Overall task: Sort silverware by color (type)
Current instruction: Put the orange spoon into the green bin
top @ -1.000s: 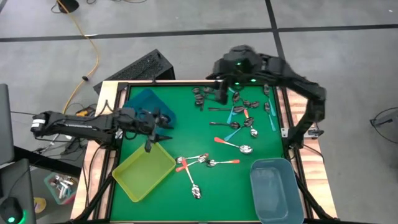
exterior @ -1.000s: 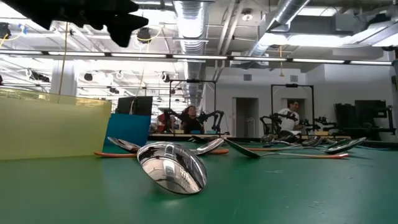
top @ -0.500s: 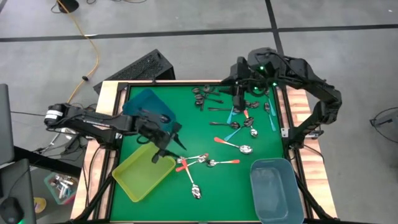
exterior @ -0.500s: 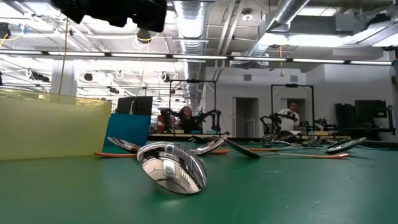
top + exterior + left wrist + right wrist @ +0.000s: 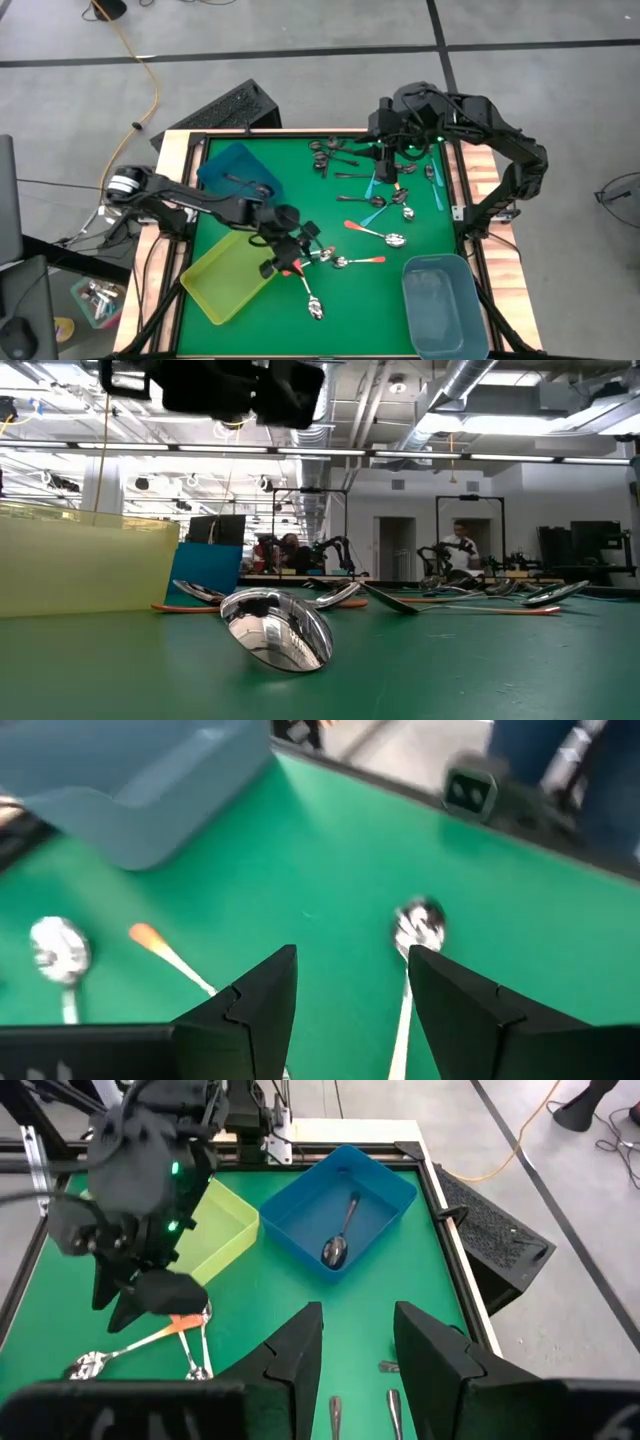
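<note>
The left tool hangs with its fingers spread and empty above the cluster of orange-handled spoons on the green worktop. One silver spoon lies just ahead of its fingertips, so it seems placed to drop onto one of that group. The yellow bin sits right beside this tool, likely the drop for that colour. The right tool hovers over the far pile of teal-handled and dark grey spoons, fingers parted with nothing between them. The blue bin, well ahead of that tool, holds one dark spoon. The grey-blue bin looks empty.
</note>
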{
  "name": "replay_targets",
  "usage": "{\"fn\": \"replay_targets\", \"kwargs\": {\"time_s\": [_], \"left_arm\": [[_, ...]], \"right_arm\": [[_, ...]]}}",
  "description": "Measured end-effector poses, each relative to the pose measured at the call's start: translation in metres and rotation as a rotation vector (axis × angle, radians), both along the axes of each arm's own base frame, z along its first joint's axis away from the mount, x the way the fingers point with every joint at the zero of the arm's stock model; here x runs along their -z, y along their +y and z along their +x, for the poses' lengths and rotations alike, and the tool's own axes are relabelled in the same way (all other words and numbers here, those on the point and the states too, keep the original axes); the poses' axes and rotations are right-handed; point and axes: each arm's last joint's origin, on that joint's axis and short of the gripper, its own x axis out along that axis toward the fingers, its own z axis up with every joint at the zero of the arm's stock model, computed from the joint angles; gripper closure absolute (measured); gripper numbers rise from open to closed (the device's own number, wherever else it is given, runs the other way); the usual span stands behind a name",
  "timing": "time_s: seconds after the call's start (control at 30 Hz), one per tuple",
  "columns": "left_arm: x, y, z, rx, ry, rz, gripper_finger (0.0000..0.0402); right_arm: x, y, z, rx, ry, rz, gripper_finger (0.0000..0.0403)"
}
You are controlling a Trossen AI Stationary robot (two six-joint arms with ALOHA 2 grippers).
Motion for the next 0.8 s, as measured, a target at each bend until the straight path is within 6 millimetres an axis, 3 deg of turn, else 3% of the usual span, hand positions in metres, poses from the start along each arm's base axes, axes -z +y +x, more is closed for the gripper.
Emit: {"fn": "replay_targets", "kwargs": {"time_s": [0.4, 0.8], "left_arm": [[0.038, -0.020, 0.018, 0.126, 0.045, 0.081, 0.0223], [0.047, -0.027, 0.020, 0.176, 0.066, 0.052, 0.0223]], "right_arm": [[-0.008, 0.010, -0.024, -0.040, 0.009, -0.016, 0.0265], [-0.024, 0.017, -0.055, -0.043, -0.065, -0.027, 0.0265]]}}
